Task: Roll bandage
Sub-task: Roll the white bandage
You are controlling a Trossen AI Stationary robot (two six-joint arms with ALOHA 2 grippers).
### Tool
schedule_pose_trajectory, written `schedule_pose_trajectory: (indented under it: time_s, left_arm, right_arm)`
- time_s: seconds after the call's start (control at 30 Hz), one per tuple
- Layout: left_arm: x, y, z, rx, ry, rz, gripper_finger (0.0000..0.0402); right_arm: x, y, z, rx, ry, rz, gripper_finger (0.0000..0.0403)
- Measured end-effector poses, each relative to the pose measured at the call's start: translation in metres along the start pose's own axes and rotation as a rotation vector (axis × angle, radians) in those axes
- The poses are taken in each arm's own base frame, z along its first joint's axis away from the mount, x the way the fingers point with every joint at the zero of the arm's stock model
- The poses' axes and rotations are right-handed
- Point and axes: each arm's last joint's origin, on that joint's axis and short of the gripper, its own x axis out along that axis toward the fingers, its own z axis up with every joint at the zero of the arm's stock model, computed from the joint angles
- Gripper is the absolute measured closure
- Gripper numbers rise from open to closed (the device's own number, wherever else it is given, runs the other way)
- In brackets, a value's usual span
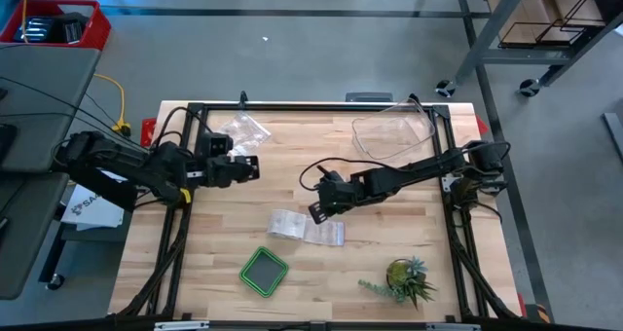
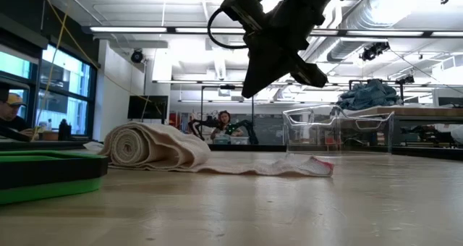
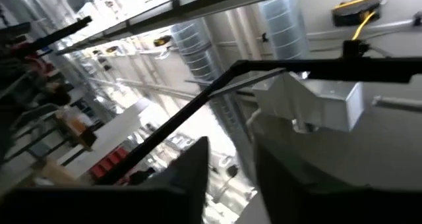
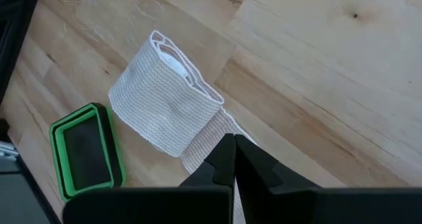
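Note:
The white gauze bandage [image 1: 305, 228] lies on the wooden table, partly rolled. Its roll [image 4: 165, 102] is on the left end, and a loose strip [image 2: 304, 166] trails flat toward the table's right. My right gripper [image 1: 316, 212] hangs shut above the strip just beside the roll, fingertips together [image 4: 234, 141], and the low view [image 2: 250, 91] shows it clear of the cloth. My left gripper [image 1: 250, 168] waits open and empty at the table's left, and its wrist view [image 3: 231, 174] looks up at the ceiling.
A green-rimmed square container [image 1: 264, 271] lies near the front, left of the bandage. A small potted plant [image 1: 405, 278] stands at the front right. A clear plastic tub [image 1: 393, 134] and a crinkly clear bag [image 1: 241, 130] sit at the back. People sit in the room beyond.

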Motion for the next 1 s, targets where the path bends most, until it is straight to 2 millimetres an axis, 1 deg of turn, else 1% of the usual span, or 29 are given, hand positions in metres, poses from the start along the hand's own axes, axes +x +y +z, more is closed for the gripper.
schedule_pose_trajectory:
  time_s: [0.07, 0.2, 0.3, 0.4, 0.53, 0.6, 0.67, 0.77, 0.87, 1.0]
  left_arm:
    - [0.001, 0.000, 0.000, 0.016, 0.002, 0.005, 0.0242]
    - [0.014, -0.004, 0.004, 0.053, 0.006, -0.021, 0.0170]
    - [0.026, -0.002, 0.005, 0.060, 0.081, -0.018, 0.0129]
    - [0.039, 0.004, 0.005, 0.025, 0.197, 0.003, 0.0101]
    - [0.055, 0.005, 0.011, 0.044, 0.318, -0.055, 0.0088]
    - [0.057, 0.002, 0.015, 0.040, 0.364, -0.097, 0.0088]
    - [0.057, 0.002, 0.018, 0.022, 0.378, -0.103, 0.0088]
    - [0.052, 0.007, 0.019, 0.008, 0.420, -0.095, 0.0088]
    - [0.049, 0.015, 0.014, -0.077, 0.513, -0.044, 0.0088]
    - [0.046, 0.022, 0.006, -0.184, 0.568, 0.050, 0.0088]
  right_arm:
    - [0.000, -0.001, 0.000, 0.013, 0.005, -0.008, 0.0402]
    - [0.000, -0.003, -0.002, 0.016, 0.019, -0.030, 0.0402]
    - [0.000, -0.004, -0.004, 0.042, 0.046, -0.039, 0.0402]
    - [0.000, -0.004, -0.006, 0.056, 0.084, -0.039, 0.0402]
    - [-0.001, -0.003, -0.010, 0.048, 0.089, -0.045, 0.0402]
    - [-0.001, -0.003, -0.013, 0.043, 0.089, -0.056, 0.0402]
    - [-0.001, -0.003, -0.014, 0.037, 0.086, -0.065, 0.0402]
    - [-0.002, -0.004, -0.015, 0.027, 0.080, -0.075, 0.0402]
    - [-0.002, -0.004, -0.015, 0.010, 0.080, -0.079, 0.0402]
    - [-0.002, -0.005, -0.016, -0.029, 0.092, -0.083, 0.0402]
